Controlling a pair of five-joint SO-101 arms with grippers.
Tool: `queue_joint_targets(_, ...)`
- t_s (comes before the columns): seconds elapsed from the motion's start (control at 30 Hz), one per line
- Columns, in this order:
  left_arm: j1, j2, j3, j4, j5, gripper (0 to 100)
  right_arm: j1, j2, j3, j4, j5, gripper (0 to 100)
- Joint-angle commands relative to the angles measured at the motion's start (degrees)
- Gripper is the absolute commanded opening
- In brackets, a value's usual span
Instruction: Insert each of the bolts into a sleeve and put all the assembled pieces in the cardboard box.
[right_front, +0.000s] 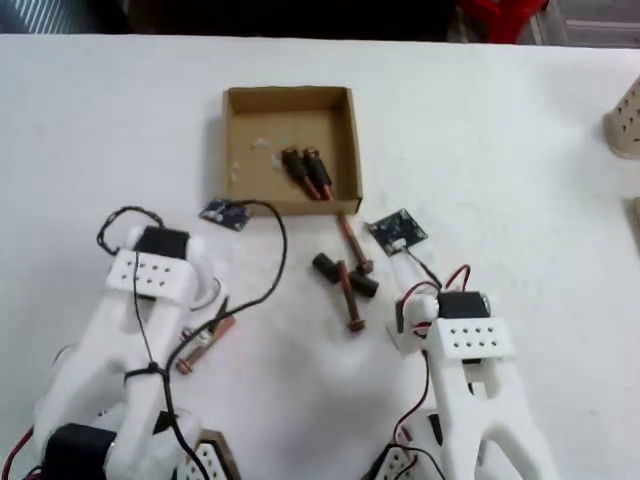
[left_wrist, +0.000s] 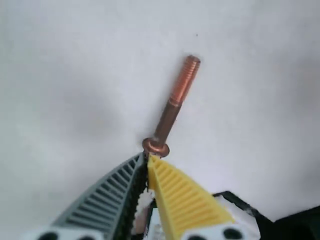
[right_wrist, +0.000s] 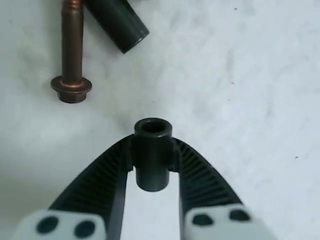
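**High view: each arm holds one part near the box**

The cardboard box (right_front: 240, 100) sits in the middle of the white table (right_front: 500, 120). Two put-together pieces (right_front: 306, 172) lie side by side inside it, close to the wall nearest the arms. Just outside that wall, two loose bolts (right_front: 351, 243) and two loose sleeves (right_front: 326, 267) lie in a little heap between the arms, touching one another.

In the left wrist view, the left gripper (left_wrist: 148, 159) is squeezed together on the round head of the copper bolt (left_wrist: 172, 102). The bolt sticks out past the fingertips over bare table, with its screw end farthest from the gripper.

In the right wrist view, the right gripper (right_wrist: 152, 145) is clamped on the black sleeve (right_wrist: 152, 167), one finger on each side. The sleeve's open hole shows at the end that pokes out past the fingertips. One loose bolt and one loose sleeve lie on the table near it, not touching it.
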Motion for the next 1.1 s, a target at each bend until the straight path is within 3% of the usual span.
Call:
queue_joint_targets(0.0, 1.19, 0.48, 4.40, -6.42, -13.19, 3, 0.66, -1.45, -0.35, -0.66, 0.70, 1.7)
queue_joint_targets(0.1, 1.10, 0.48, 8.62, -9.67, -22.51, 3, 0.66, -1.45, -0.35, -0.66, 0.70, 1.7)
queue_joint_targets(0.33, 1.10, 0.48, 13.98, -16.53, -22.07, 4, 0.57, -1.45, -0.35, -0.66, 0.70, 1.7)
queue_joint_targets(0.6, 1.10, 0.48, 13.98, -16.35, -21.89, 30, 0.48, -1.45, -0.26, -0.66, 0.70, 1.7)
queue_joint_targets(0.9, 1.36, 0.48, 13.27, -16.35, -22.07, 25, 0.31, -1.45, -0.26, -0.66, 0.70, 1.7)
queue_joint_targets(1.07, 6.46, 0.48, 9.05, -13.98, -21.89, 25, 0.75, -1.45, -0.26, -0.66, 0.70, 1.7)
